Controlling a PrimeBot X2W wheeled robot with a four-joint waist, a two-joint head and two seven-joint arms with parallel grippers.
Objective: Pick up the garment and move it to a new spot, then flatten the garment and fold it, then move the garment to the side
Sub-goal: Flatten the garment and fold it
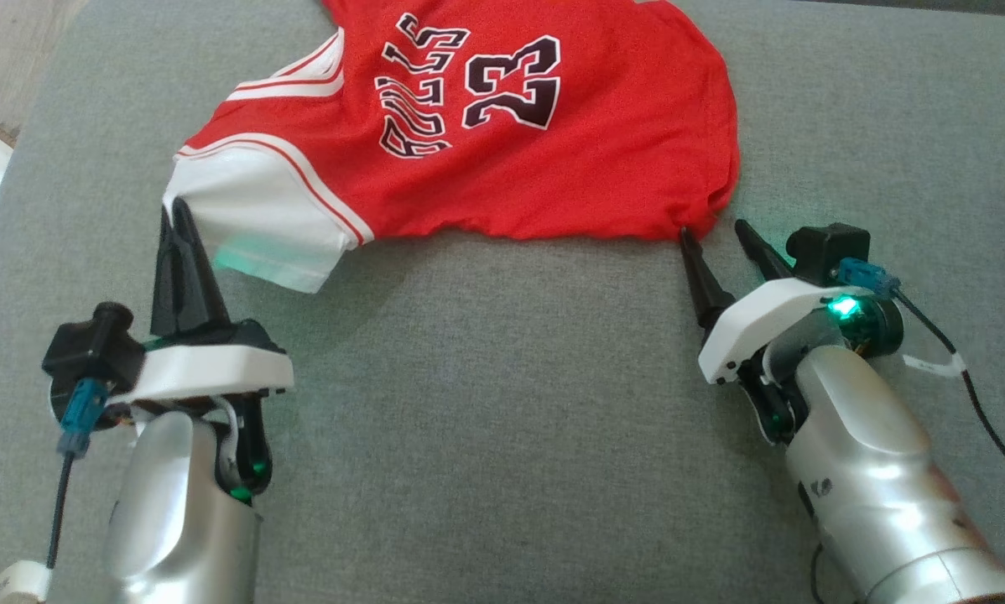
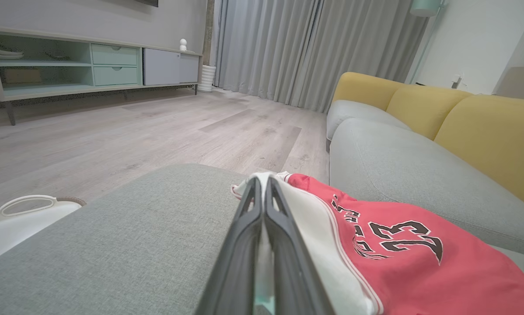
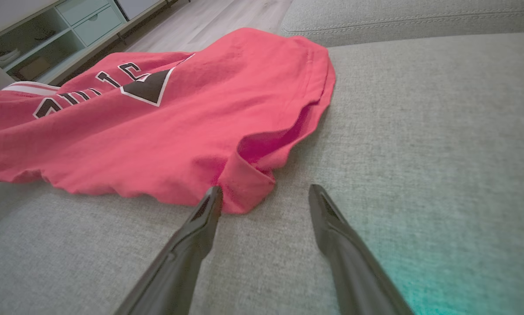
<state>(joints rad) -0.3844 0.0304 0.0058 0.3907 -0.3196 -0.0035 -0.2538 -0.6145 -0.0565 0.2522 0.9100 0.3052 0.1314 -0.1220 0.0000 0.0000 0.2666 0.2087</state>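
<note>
The red jersey lies spread on the grey seat cushion, its black "23" and lettering facing up, reaching from the far edge of the cushion towards the robot. The left claw is pinched tight on the outer edge of the white sleeve. From its wrist camera you can see pale cloth squeezed between the two dark fingers, with the red body of the shirt trailing off to the right of them. That sleeve looks slightly lifted where it is held, a shadow showing on the cushion under it. Over on the other side, the right claw stands with its fingers wide apart and low on the cushion, right at the near red hem corner. One fingertip touches the folded edge of that corner, and the other rests on bare grey fabric just beside it. Nothing is gripped on this side; the hem corner sits at the mouth of the open fingers, hardly between them. Between the two claws the near edge of the shirt runs in a loose, wavy line across the cushion. A white basket sits on the wooden floor just beyond the left end of the cushion
</note>
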